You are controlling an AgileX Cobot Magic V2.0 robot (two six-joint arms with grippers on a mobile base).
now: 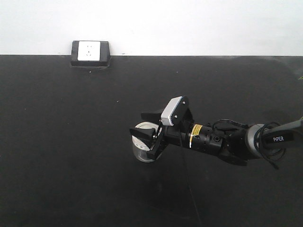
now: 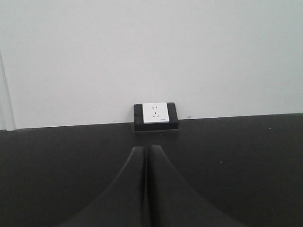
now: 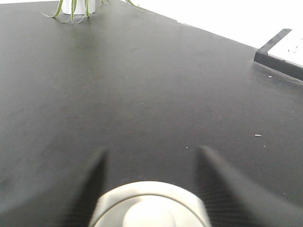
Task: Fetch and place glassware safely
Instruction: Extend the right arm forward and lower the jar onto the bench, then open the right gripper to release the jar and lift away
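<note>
Right gripper (image 1: 150, 137) sits clamped around the small clear glass jar with a cream-white lid (image 1: 142, 135) at centre frame on the black tabletop (image 1: 71, 142); left gripper (image 2: 147, 189) has fingers pressed together.

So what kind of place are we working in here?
Likely an office or lab bench, not a kitchen: a bare black tabletop against a plain white wall, a pop-up power socket, and a potted plant.

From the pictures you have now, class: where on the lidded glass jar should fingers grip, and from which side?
Grip the jar on its round glass wall below the cream lid, coming side-on as the right gripper does: it stands upright and squat, and the knobbed lid may lift off.
</note>
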